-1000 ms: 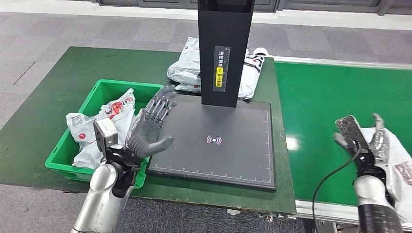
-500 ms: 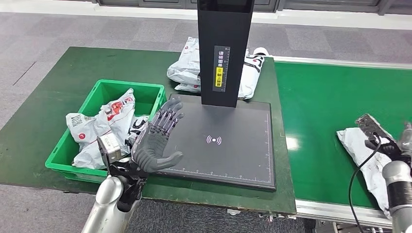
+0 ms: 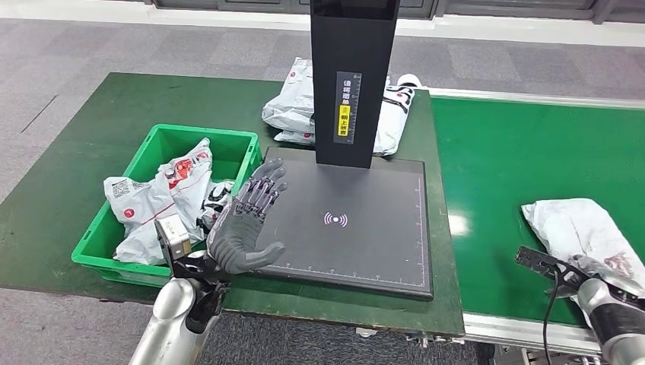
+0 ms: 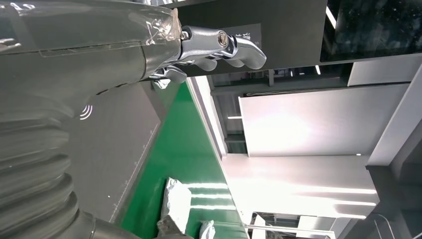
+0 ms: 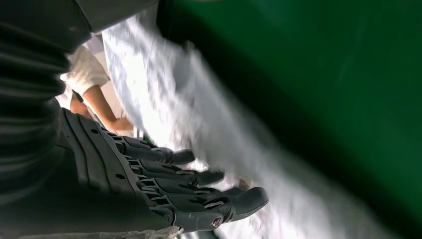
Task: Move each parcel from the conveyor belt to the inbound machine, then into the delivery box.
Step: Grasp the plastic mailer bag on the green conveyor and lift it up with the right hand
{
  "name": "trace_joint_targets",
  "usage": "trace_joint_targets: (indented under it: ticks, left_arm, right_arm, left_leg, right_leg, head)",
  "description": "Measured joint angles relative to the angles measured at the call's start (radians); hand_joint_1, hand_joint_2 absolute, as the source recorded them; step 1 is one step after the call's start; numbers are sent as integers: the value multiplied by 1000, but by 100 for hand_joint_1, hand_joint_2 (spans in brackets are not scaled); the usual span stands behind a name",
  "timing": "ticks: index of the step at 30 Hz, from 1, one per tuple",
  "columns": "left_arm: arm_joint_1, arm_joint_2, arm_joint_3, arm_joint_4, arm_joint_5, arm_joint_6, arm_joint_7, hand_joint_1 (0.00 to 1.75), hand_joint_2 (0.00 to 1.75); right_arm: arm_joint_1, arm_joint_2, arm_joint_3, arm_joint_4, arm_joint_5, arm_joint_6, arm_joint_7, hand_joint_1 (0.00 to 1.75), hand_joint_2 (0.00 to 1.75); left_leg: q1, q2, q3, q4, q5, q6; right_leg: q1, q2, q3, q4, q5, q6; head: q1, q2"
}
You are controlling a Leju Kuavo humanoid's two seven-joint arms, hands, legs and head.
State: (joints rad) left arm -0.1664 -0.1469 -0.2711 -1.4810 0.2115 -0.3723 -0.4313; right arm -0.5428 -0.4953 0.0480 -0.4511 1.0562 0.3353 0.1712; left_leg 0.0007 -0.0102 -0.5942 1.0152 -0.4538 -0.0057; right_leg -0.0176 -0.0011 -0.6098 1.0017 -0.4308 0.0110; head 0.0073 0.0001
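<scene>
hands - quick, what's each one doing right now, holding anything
Left hand: open, fingers spread, holding nothing, raised at the scanner pad's edge.
Right hand: fingers extended beside the white parcel; cannot tell whether it grips it.

A crumpled white plastic parcel (image 3: pixel 578 228) lies flat on the green conveyor belt (image 3: pixel 517 160), at four o'clock. The black inbound machine (image 3: pixel 346 220), flat plate with upright column, sits centre. The green delivery box (image 3: pixel 156 148), at nine o'clock, holds white parcels (image 3: pixel 156 198).
</scene>
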Motion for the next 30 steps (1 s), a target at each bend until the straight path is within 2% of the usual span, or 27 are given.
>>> trace_joint_targets:
  ticks: [11, 17, 18, 21, 22, 30]
  left_arm:
    - [-5, 0, 1, 30, -2, 10, -9, 0, 175]
    - [-8, 0, 3, 42, -2, 14, -12, 0, 175]
    - [-8, 0, 3, 44, -2, 14, -12, 0, 175]
    - [-8, 0, 4, 48, -2, 15, -15, 0, 175]
    - [-9, 0, 4, 50, -2, 16, -17, 0, 175]
    - [-11, 0, 6, 69, -2, 25, -29, 0, 175]
  right_arm:
    - [-44, 51, 8, 111, -18, 85, 52, 0, 175]
    - [-62, 67, 8, 133, -18, 94, 62, 0, 175]
    - [-64, 68, 8, 135, -18, 96, 62, 13, 175]
    - [-71, 73, 8, 142, -18, 106, 69, 144, 175]
    - [-74, 75, 8, 144, -19, 108, 74, 175, 175]
    - [-109, 87, 8, 151, -12, 115, 104, 175, 175]
  left_leg:
    - [1, 0, 2, 0, 0, 0]
    - [1, 0, 4, 0, 0, 0]
    - [1, 0, 4, 0, 0, 0]
    - [1, 0, 5, 0, 0, 0]
    - [1, 0, 5, 0, 0, 0]
    - [1, 1, 7, 0, 0, 0]
  right_leg:
    - [1, 0, 2, 0, 0, 0]
    - [1, 0, 4, -1, 0, 0]
    - [1, 0, 5, -1, 0, 0]
    - [1, 0, 5, -1, 0, 0]
    - [1, 0, 6, -1, 0, 0]
    - [1, 0, 8, -1, 0, 1]
  head:
    - [0, 0]
    - [0, 0]
    - [0, 0]
    - [0, 0]
    - [0, 0]
    - [0, 0]
